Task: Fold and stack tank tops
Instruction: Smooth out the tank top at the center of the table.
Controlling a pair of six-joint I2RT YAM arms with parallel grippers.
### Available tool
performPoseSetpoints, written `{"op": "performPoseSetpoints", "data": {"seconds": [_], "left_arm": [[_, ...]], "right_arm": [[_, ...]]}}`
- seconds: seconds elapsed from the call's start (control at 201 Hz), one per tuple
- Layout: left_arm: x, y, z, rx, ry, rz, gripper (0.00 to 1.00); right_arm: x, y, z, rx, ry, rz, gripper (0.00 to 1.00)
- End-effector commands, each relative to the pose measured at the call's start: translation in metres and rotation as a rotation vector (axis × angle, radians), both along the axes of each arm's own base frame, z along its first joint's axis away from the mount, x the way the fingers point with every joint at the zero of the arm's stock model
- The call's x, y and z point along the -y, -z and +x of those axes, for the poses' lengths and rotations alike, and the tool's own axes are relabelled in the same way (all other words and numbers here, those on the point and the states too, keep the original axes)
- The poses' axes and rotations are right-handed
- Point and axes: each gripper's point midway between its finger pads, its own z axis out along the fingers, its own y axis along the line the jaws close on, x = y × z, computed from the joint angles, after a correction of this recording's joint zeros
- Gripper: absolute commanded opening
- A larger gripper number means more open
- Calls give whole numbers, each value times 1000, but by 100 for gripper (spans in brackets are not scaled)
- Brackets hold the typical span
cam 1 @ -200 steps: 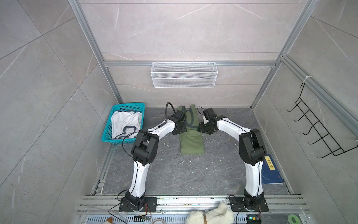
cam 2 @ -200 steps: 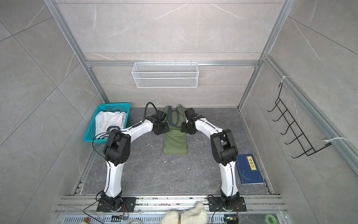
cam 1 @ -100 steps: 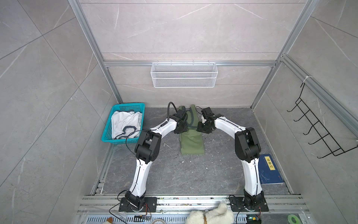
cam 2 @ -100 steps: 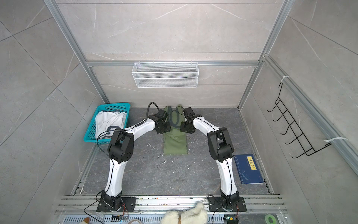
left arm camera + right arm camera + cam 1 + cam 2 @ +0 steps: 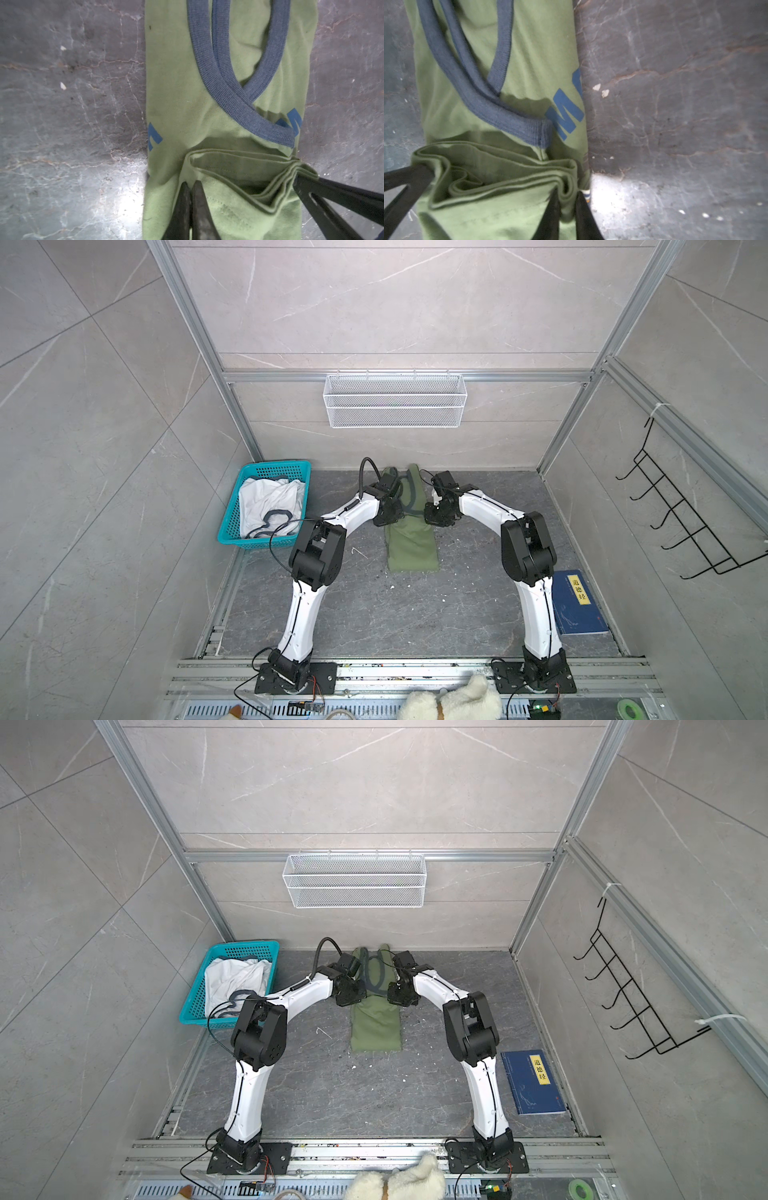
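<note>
Left hand clamped on hem corner of olive green tank top; right hand pinches other corner; hem doubled back.

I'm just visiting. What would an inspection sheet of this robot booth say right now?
Surface: dark stone-look tabletop, scattered white specks.
Job's things: olive tank top folded narrow at centre; white tank top crumpled in teal basket.
Clutter: blue book, plush toy.
Grippers: left gripper and right gripper each shut on the olive top's hem.
Cables: black cable looping over the left arm.
Surroundings: wire shelf, hook rack, tiled walls.
</note>
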Motion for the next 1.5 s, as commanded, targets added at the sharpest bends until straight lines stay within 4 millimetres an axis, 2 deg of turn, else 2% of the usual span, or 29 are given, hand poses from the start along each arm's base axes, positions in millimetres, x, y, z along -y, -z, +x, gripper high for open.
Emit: {"op": "performPoseSetpoints", "data": {"seconds": [0.0, 0.095, 0.294, 0.443, 0.692, 0.856, 1.185, 1.493], "left_arm": [[-6, -7, 1, 18, -36, -5, 0], [-17, -12, 1, 48, -76, -6, 0], [-32, -26, 4, 106, -137, -30, 0], [-31, -37, 11, 136, -128, -48, 0], [-35, -46, 16, 160, -141, -43, 0], [-34, -38, 20, 142, -139, -44, 0], [-41, -39, 32, 158, -156, -41, 0], [-40, -65, 36, 218, -145, -65, 0]], "right_arm": [[-2, -13, 3, 17, -8, 12, 11], [-1, -20, 5, 33, -5, 10, 6], [-4, -38, 7, 73, -9, 32, 4], [-3, -40, 10, 78, -5, 20, 2], [-5, -55, 15, 117, -5, 23, 1], [-5, -46, 23, 100, 1, 2, 0], [-11, -37, 32, 88, 1, 3, 0], [-14, -74, 43, 171, 5, 33, 0]]}}
